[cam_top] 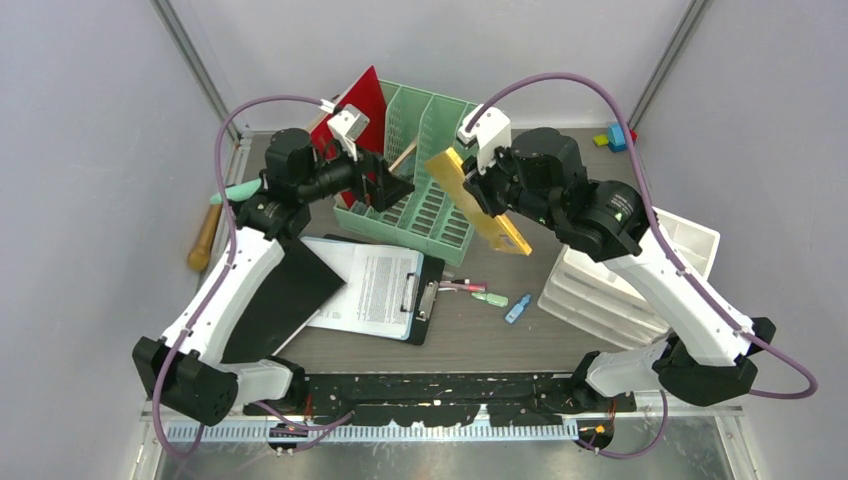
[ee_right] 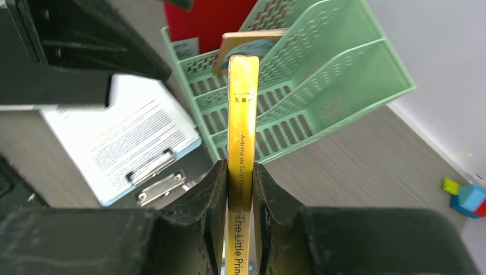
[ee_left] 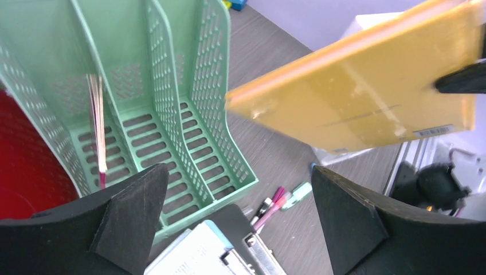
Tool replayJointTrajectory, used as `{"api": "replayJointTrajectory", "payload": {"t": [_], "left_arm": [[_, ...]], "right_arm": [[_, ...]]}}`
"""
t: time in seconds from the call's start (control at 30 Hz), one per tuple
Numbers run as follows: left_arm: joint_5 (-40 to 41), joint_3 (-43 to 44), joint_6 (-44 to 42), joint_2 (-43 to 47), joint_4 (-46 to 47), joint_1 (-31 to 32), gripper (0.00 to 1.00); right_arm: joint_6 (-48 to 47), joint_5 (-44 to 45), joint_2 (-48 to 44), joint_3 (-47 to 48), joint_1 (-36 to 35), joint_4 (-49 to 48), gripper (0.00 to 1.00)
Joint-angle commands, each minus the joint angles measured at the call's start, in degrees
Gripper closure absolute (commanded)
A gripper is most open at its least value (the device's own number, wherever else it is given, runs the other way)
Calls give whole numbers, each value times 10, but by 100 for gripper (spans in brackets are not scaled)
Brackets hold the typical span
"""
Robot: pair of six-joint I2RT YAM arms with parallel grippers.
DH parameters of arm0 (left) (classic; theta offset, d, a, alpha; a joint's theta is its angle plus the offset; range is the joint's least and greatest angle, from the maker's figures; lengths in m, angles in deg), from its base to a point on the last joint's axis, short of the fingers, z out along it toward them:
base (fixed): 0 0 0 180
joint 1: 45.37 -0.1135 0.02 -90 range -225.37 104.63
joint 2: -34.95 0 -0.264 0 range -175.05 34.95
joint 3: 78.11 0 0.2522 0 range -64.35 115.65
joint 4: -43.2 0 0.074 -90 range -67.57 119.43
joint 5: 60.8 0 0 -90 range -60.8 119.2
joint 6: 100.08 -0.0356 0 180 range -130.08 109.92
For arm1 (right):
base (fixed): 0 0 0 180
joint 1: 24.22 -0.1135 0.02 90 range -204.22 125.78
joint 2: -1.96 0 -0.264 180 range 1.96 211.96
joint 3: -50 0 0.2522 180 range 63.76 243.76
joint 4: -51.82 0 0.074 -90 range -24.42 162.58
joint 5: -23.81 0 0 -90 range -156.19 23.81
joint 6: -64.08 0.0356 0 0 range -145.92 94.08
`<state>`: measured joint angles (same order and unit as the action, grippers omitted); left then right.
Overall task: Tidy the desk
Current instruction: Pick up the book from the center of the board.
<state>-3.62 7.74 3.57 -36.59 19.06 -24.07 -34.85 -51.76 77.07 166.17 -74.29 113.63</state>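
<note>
Right hand [ee_right: 240, 172] clamped on the yellow book [ee_right: 243, 86], spine up, book tilted over the tabletop [cam_top: 500, 330] just right of the rack [cam_top: 440, 215]. Left hand [ee_left: 238, 177] wide, empty, at the rack's near edge. I'd square the book to the dividers, stand it upright, lower it into a free slot, let go only once it bottoms, left arm well clear. Rack, far-centre: red folder [cam_top: 365, 100] in the leftmost slot, thin tan item [ee_right: 252, 40] next, two right slots bare. Clipboard [cam_top: 380, 290] lies near-centre
</note>
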Motion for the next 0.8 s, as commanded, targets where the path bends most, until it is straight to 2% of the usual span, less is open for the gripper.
{"api": "replayJointTrajectory", "payload": {"t": [0.0,0.13,0.37,0.63,0.7,0.77], "left_arm": [[-104,80,-204,27,-108,1,0],[-156,117,-331,25,-211,3,0],[-263,129,-402,0,-265,23,0],[-293,121,-475,-35,-289,66,1],[-293,125,-476,-47,-289,82,7],[-290,128,-476,-59,-291,100,18]], "right_arm": [[-20,-110,-10,10,1,-1,100],[-39,-180,-15,-5,1,25,100],[-39,-247,-10,-22,1,32,100],[-37,-284,-6,-8,1,42,100],[-36,-287,-5,-8,1,43,100],[-37,-287,-6,-9,1,43,100]]}}
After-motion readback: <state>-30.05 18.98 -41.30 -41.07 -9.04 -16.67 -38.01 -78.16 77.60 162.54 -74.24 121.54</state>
